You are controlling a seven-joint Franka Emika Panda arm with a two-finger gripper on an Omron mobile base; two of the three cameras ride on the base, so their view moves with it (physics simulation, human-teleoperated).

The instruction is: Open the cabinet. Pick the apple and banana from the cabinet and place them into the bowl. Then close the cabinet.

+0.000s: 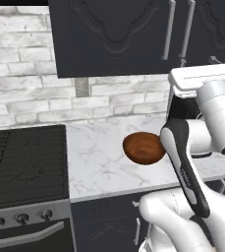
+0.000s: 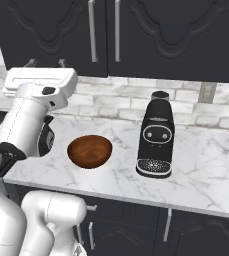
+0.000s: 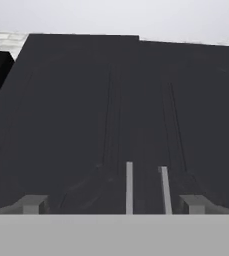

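Gripper [image 3: 114, 204] held wide below the shut matte black wall cabinet [image 2: 136, 35].
Its long silver bar handles [image 3: 129, 187] are faced for opening; the glossy reddish-brown wooden bowl [image 2: 89, 151] is left ready on the marble counter [image 2: 206, 165].

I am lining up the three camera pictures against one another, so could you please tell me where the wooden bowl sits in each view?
Left base view: the bowl lies right of centre on the marble counter, partly behind the arm.
Right base view: the bowl lies left of centre, left of the coffee machine.
Hand view: no bowl here; the frame faces the closed cabinet.
Shared landmark: the cabinet's two silver handles.
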